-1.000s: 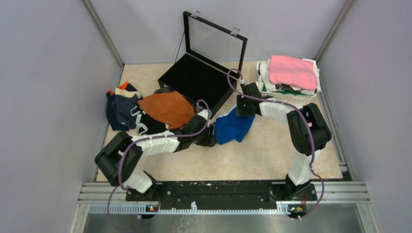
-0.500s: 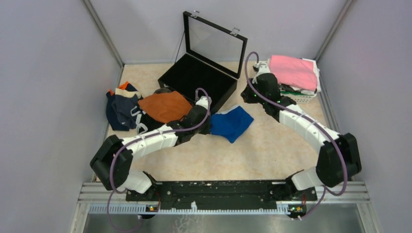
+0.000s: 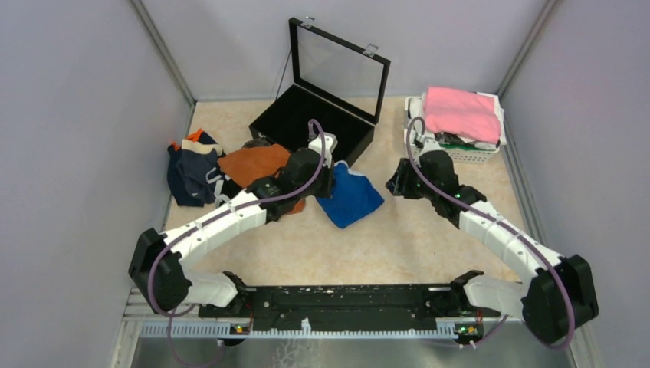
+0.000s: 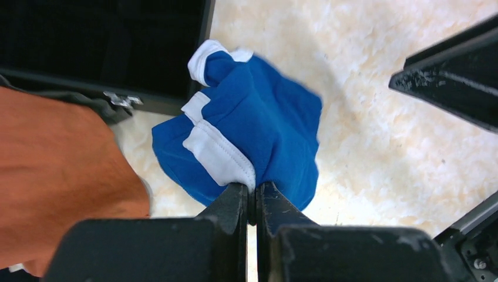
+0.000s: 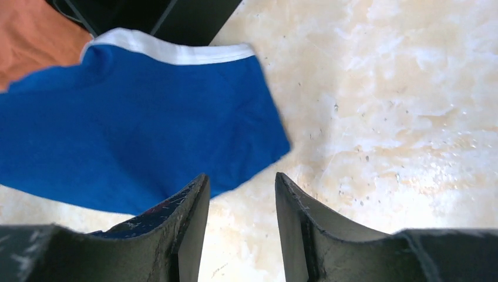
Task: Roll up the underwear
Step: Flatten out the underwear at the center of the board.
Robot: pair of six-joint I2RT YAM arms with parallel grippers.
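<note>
**Left gripper pinched on the blue briefs, right gripper parted and empty**

Your left gripper [image 4: 252, 191] is clamped on the blue briefs [image 4: 270, 123]. Its jaws are closed tight over a fold of blue cloth and white trim at the garment's left edge. The briefs hang from it over the table [image 3: 398, 245], just in front of the near right corner of the open black box [image 3: 306, 123]. The box lid [image 3: 337, 65] stands up behind it.

Your right gripper [image 5: 241, 182] holds nothing. Its jaws stand partly apart, and you can see bare table between them. It sits just beside the right edge of the briefs. In the right wrist view one finger overlaps the blue hem, but you cannot tell whether it touches the cloth.

The rest of the underwear is to the left. The orange briefs [image 3: 249, 162] lie against the box's left front and are partly covered by your left arm. A navy pile [image 3: 190, 175] sits beyond them, near the left wall.

At the far right of the table you have a white basket [image 3: 467, 156], with a pink cloth [image 3: 460, 111] folded on top of white items
</note>
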